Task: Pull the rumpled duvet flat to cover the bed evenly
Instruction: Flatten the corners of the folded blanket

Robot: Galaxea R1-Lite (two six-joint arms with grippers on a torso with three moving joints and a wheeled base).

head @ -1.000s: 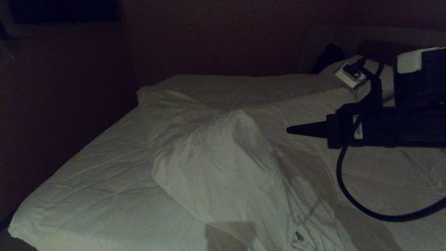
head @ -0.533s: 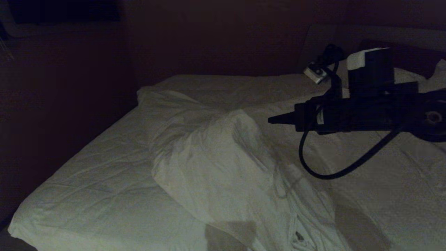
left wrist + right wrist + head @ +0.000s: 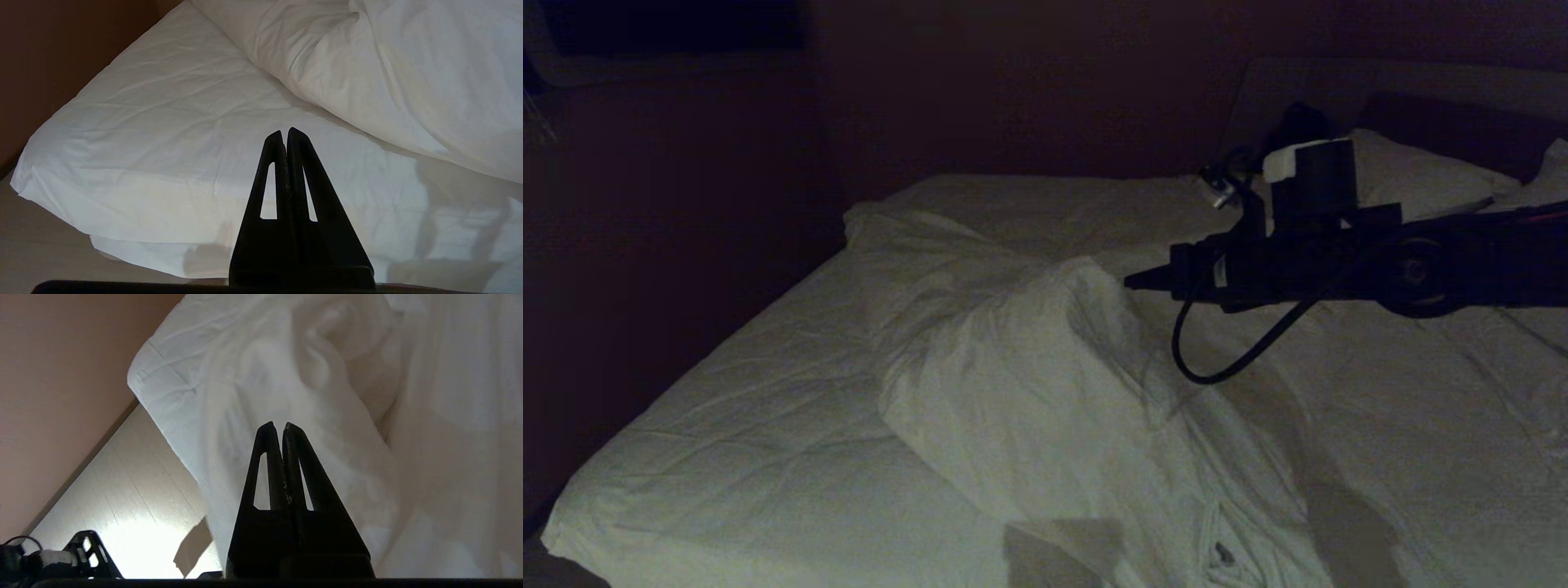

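right fingers (image 3: 276,425) pressed together above duvet (image 3: 310,392); floor (image 3: 135,486) wrist-only.

Duvet (image 3: 1045,384): thick, white, creased, bunched in a raised ridge running down the middle of the bed (image 3: 727,457). Left part of the white mattress lies bare, with its near corner exposed.

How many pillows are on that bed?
1 for certain: a white pillow lies at the head of the bed, behind the robot's right arm. A pale shape at the far right edge might be a second one; the arm may hide more.
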